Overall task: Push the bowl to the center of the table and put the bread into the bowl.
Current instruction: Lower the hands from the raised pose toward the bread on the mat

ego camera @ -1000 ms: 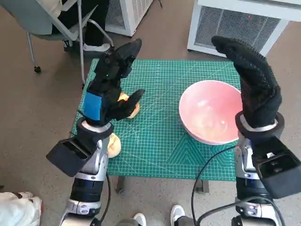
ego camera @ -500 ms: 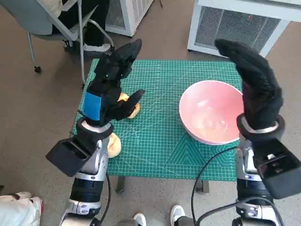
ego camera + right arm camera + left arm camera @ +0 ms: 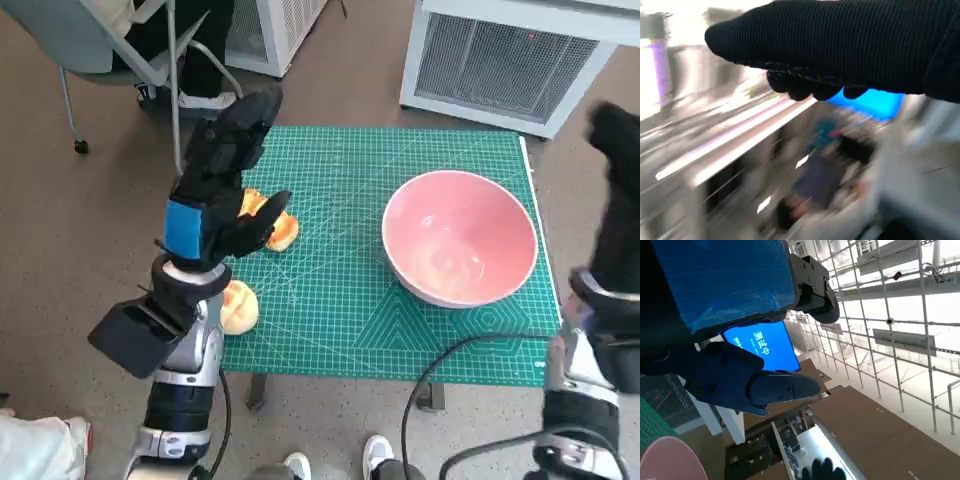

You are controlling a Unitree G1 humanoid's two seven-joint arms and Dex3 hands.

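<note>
We see our left hand [image 3: 215, 190] raised with fingers spread, grasping nothing, above golden bread [image 3: 268, 226] near the table's [image 3: 330, 330] left edge, the glossy pink bowl [image 3: 459, 236] right of centre (green mat between them), our right hand [image 3: 618, 190] blurred, grip unclear.

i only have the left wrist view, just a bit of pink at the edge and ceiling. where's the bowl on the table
Observer: In the head view the pink bowl sits on the green mat toward the robot's right side, not at the middle.
Operator: and the bread
Observer: One bread piece lies on the mat under the left hand; another bread roll rests at the mat's near left edge.
Operator: is the left hand holding any
Observer: No, it is raised above the bread with fingers apart, empty.
Operator: right hand touching the bowl
Observer: No, the right hand is off past the table's right edge, clear of the bowl.
</note>
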